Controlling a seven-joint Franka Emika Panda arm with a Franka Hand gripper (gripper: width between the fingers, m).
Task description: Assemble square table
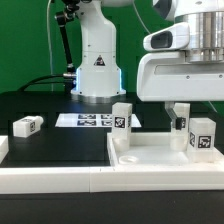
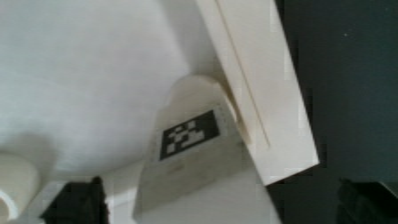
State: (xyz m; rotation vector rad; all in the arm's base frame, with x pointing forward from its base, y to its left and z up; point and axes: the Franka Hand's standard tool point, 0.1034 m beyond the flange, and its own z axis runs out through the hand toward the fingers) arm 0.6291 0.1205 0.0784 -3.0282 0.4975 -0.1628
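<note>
**Desk:** Where does the build stand?

**Photographer:** The gripper hangs low over the square tabletop, which lies directly beneath it against the white border rail. Tagged legs stand upright on the slab: one leg away from the gripper toward the exterior view's left, and a second leg just beside the gripper on the exterior view's right. A third leg lies loose on the black table, well apart from the gripper at the exterior view's far left. A fourth leg stands at the slab's right corner, just right of the gripper.

**Desk:** Is the gripper holding anything?

**Photographer:** No. The dark fingers point down close to the second leg, but they are open. The wrist view is filled by the slab's raised rim and a tagged leg under it, with a dark fingertip in each bottom corner.

**Desk:** So how far along?

**Photographer:** More than halfway, by my reading: three legs up, though whether they are fully seated is not visible, and at least one leg waits. The marker board lies behind the slab, beyond the gripper.
</note>
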